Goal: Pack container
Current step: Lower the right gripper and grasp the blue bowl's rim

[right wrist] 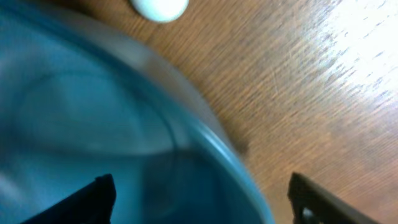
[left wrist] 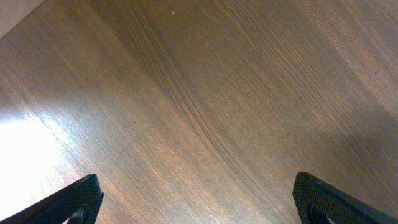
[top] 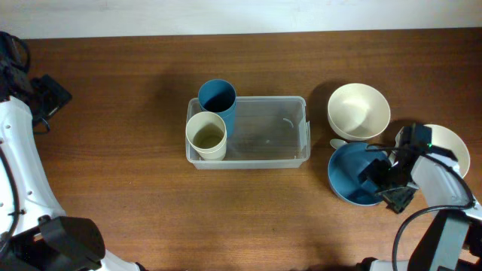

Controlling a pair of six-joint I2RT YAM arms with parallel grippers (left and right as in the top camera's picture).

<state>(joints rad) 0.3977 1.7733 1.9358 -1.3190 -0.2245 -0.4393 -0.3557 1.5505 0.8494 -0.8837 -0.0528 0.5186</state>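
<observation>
Right gripper is low over the right side of the table when seen from above. Its arm comes in from the bottom right corner and bends over the right edge of the blue bowl. A cream bowl sits just behind the blue one, and a second cream bowl peeks out beside the arm. The container lies in the middle of the table, to the left of the bowls and well apart from this gripper. A blue cup and a cream cup stand at its left end. The left arm runs up the left edge of the table, far from the container. In the left wrist view, the left gripper is wide open, with its two dark fingers in the bottom corners and only bare wood under them. In the right wrist view, the two finger tips stand far apart, so the jaws are open. The blurry rim of the blue bowl runs between them, and they hold nothing. A small white thing lies on the wood at the top.
</observation>
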